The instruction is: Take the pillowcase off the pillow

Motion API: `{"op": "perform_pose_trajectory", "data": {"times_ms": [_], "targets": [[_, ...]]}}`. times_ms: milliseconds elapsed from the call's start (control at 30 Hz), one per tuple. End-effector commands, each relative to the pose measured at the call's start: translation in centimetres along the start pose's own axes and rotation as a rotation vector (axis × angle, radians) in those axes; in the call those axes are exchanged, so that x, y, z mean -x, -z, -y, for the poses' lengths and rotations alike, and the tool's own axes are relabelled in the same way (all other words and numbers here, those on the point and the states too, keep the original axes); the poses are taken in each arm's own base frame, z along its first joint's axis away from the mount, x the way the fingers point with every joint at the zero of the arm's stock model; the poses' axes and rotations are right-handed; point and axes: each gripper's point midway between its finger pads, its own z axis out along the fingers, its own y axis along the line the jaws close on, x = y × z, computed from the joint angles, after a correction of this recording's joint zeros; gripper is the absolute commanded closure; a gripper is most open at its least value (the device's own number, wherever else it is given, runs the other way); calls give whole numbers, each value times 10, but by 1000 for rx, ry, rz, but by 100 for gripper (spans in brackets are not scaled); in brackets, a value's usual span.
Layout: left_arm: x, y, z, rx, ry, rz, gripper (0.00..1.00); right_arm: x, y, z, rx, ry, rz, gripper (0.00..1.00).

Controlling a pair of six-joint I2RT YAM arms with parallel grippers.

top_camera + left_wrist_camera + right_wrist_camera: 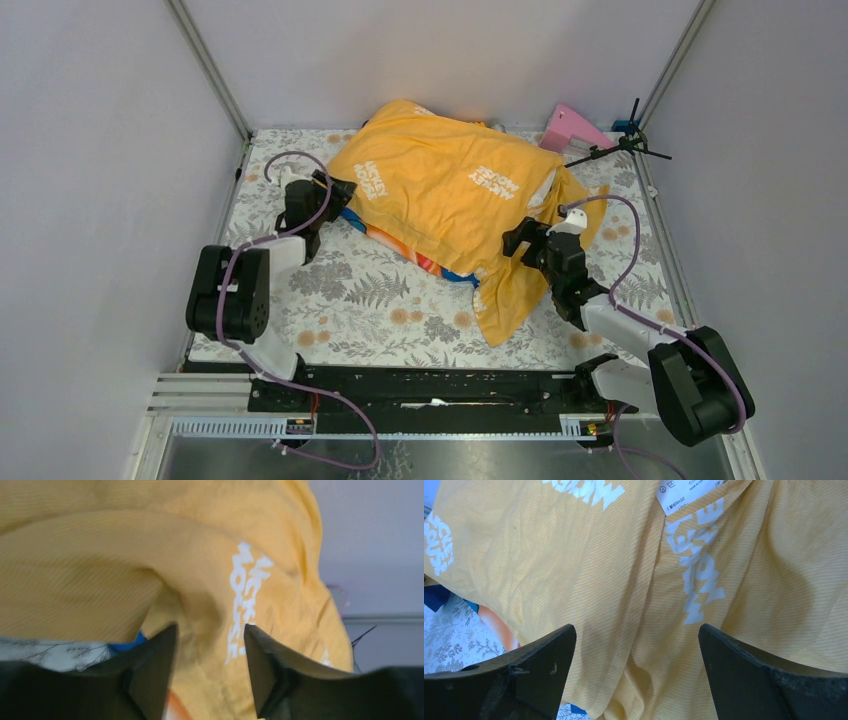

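The orange-yellow pillowcase with white lettering lies bulged over the pillow at the back middle of the mat, with a loose flap hanging toward the front. The pillow is partly covered by it. Blue and orange pattern shows at the lower edge. My left gripper is at the case's left edge, its jaws partly apart with yellow fabric between them. My right gripper is at the case's right front, its jaws wide apart over the fabric. A white label is sewn to the fabric.
A floral table mat covers the table. A pink object and a black clamp stand sit at the back right corner. White walls enclose three sides. A black rail runs along the near edge.
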Motion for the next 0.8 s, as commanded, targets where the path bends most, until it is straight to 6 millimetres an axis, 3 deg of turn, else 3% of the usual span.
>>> {"op": "perform_pose_trajectory", "data": {"times_ms": [0, 33, 67, 233, 367, 433, 533, 667, 767], "targets": [[19, -25, 8, 4, -4, 64, 79, 19, 0, -5, 5, -28, 75, 1], [17, -28, 9, 1, -3, 49, 99, 17, -1, -5, 4, -28, 70, 0], [17, -28, 8, 10, -1, 48, 100, 16, -1, -5, 3, -27, 65, 0], [39, 8, 12, 37, -26, 160, 100, 13, -5, -5, 1, -28, 47, 0], [67, 63, 5, 119, -7, 319, 100, 12, -5, -8, 16, -36, 39, 0], [84, 96, -13, 200, 50, 443, 100, 12, -5, -10, 20, -40, 37, 0], [100, 135, -23, 216, 106, 587, 100, 12, -5, -10, 23, -44, 37, 0], [104, 160, -45, 288, 171, 672, 100, 13, -5, -11, 24, -45, 37, 0], [100, 164, -54, 314, 186, 677, 100, 12, -4, -9, 18, -44, 37, 1]]}}
